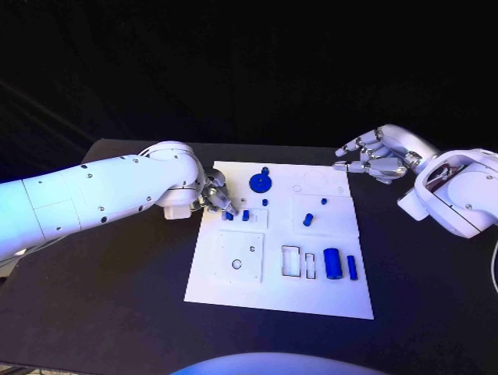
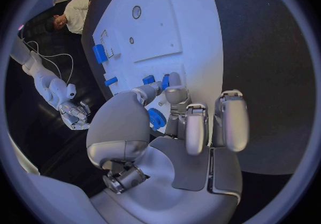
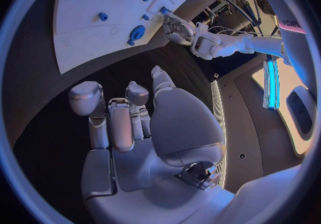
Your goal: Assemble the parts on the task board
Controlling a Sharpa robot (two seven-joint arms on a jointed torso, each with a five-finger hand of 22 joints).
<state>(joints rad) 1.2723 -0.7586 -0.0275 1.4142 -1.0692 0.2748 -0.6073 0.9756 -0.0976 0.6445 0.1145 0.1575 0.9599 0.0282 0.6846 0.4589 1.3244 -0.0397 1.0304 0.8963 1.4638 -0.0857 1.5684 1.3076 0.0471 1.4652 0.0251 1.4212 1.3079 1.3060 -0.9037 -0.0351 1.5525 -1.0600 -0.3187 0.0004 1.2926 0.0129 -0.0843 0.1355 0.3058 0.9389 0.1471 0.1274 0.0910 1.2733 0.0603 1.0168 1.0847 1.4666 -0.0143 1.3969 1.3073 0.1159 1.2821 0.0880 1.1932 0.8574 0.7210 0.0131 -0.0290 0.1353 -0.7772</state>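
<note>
The white task board [image 1: 232, 269] lies mid-table. My left hand [image 1: 218, 199] sits at its left edge, thumb and a finger above a small blue part [image 2: 165, 81] that stands beside a second small blue part [image 2: 148, 79]. A blue round disc part [image 1: 261, 183] lies just past the fingers. A short blue piece [image 1: 307, 220] stands near the board's middle. Near the front right lie a blue cylinder [image 1: 332, 264] and a thin blue bar [image 1: 351, 268]. My right hand [image 1: 375, 156] hangs above the table off the board's far right corner, fingers apart and holding nothing.
The board has rectangular slots [image 1: 291, 262] and a square plate with holes [image 1: 243, 256] in its front half. Two tiny blue pegs [image 1: 265, 202] [image 1: 322, 201] stand near the middle. Black table [image 1: 103, 297] surrounds the board on all sides.
</note>
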